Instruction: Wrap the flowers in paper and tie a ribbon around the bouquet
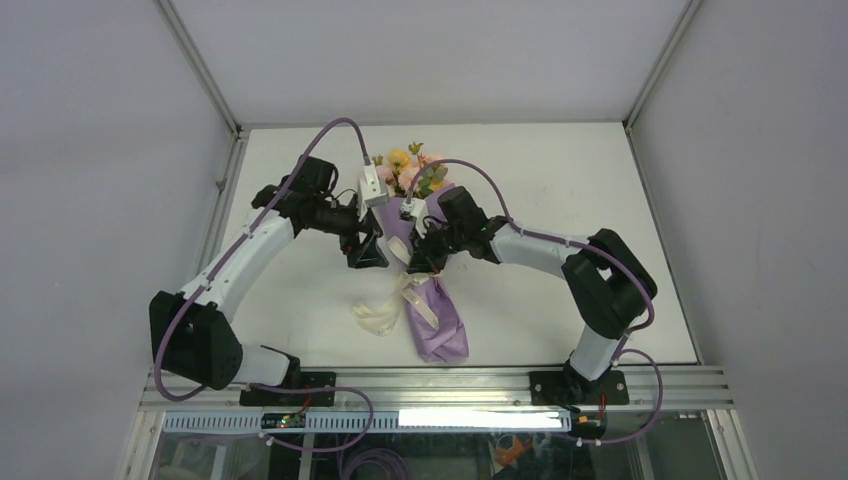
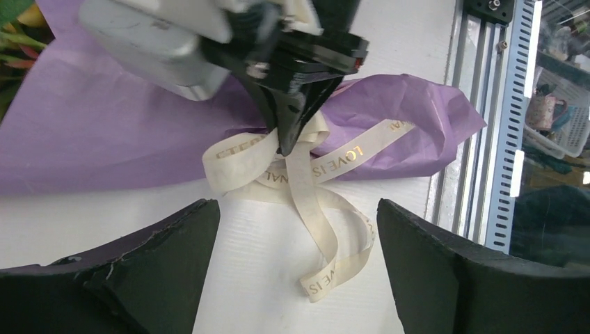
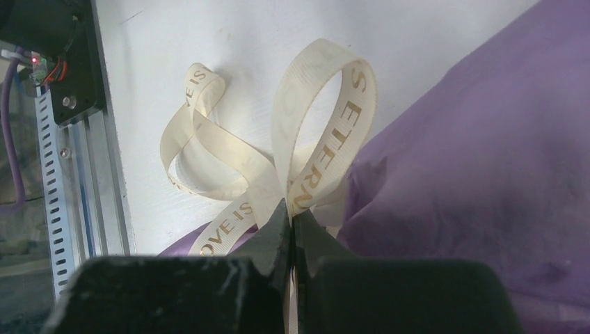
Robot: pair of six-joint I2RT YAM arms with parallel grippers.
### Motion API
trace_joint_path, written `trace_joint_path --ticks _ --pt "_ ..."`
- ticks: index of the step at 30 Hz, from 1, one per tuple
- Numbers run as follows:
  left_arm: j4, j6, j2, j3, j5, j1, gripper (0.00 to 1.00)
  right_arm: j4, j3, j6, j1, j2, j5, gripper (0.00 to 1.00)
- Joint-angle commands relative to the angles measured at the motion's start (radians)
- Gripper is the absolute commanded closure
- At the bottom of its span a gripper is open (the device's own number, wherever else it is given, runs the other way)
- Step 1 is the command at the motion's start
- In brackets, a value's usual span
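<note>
Cream ribbon (image 3: 359,94) clamped in right jaws (gold lettering (image 2: 339,161) shows wrist-only); left jaws apart.

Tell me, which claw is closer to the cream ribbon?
Right. The right gripper is shut on the ribbon where it crosses the bouquet. The left gripper is open just beside it, its fingers spread either side of the loose tails, gripping nothing.
</note>
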State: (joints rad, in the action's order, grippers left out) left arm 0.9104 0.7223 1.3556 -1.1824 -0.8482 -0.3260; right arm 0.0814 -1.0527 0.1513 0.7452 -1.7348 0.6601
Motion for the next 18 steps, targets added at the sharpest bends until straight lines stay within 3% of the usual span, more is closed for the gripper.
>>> trace_joint_path --ticks 1,6,13,15,18 --pt "-0.212 -0.107 0.046 0.038 -0.021 0.004 0.11 -0.053 -0.020 0.109 0.020 0.050 0.047 1.00" --pt "-0.273 -0.091 0.093 0.049 0.001 -0.007 0.13 -0.053 -0.017 0.159 0.025 0.053 0.058 1.00" --pt "-0.245 -0.026 0.127 0.067 0.015 -0.042 0.37 -0.074 -0.003 0.180 0.028 0.061 0.068 1.00" --pt "-0.217 -0.002 0.128 0.061 0.013 -0.051 0.52 -0.074 -0.003 0.183 0.029 0.060 0.067 1.00" --pt "-0.194 -0.001 0.123 0.051 -0.014 -0.053 0.89 -0.075 -0.001 0.185 0.028 0.060 0.067 1.00"
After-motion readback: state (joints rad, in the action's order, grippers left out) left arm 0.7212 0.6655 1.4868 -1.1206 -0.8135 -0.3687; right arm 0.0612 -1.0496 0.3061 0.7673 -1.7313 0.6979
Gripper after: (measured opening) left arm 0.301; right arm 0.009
